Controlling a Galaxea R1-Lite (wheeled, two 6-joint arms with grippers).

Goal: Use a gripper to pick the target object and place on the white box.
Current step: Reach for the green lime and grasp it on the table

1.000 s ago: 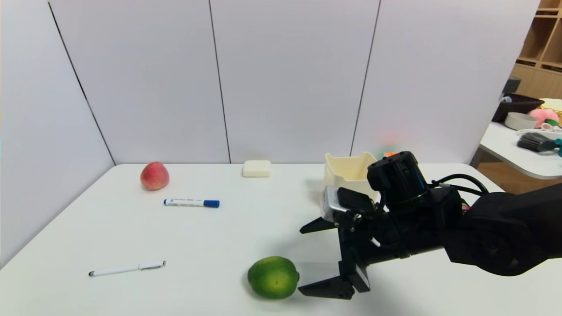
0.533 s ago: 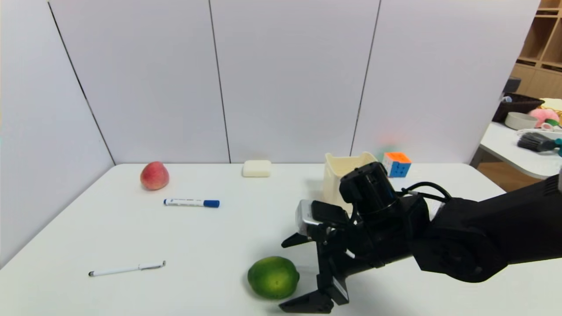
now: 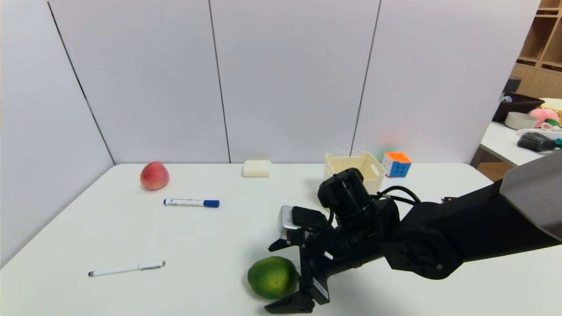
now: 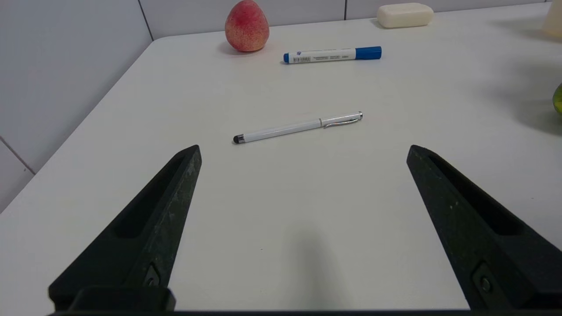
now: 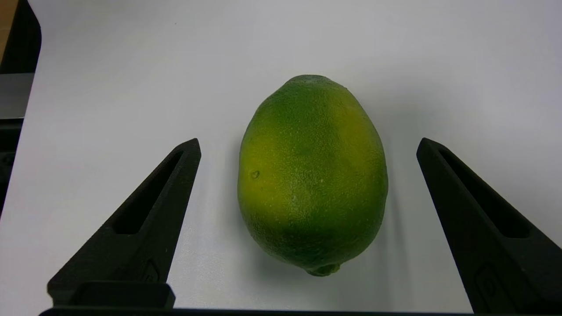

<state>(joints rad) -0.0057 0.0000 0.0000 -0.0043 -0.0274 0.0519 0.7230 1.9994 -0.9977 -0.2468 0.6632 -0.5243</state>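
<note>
— Green is what catches the eye first: where does the lime (image 3: pixel 273 277) sit?
— On the white counter (image 3: pixel 175 237), close to its near edge and about midway along it. It lies on its side, dimpled skin glossy, a yellowish patch showing in the right wrist view (image 5: pixel 312 173).

— And the right gripper (image 3: pixel 281 274)?
— Low over the counter at the lime's right, reaching in from the right edge. Its jaws are spread wide, one on either side of the fruit; in the right wrist view there is clear white counter between each jaw and the skin, so nothing is touching.

— Where is the white box (image 3: pixel 354 170)?
— Toward the far edge, right of the middle, partly hidden behind the arm's black motor housing. A coloured cube (image 3: pixel 396 164) stands just beside it on the right.

— What about the left gripper (image 4: pixel 303 151)?
— It shows only in its own wrist view, jaws wide apart with nothing between them, hovering above the counter's near left part and facing a white stylus pen (image 4: pixel 298 127).

— Anything else on the counter?
— A red-pink peach (image 3: pixel 154 175) near the far left corner, a blue-capped marker (image 3: pixel 191 202) a little nearer than the peach, the stylus pen (image 3: pixel 127 268) near the near left corner, and a small pale soap-like block (image 3: pixel 257 168) at the far edge near the middle. All lie well apart from the lime.
</note>
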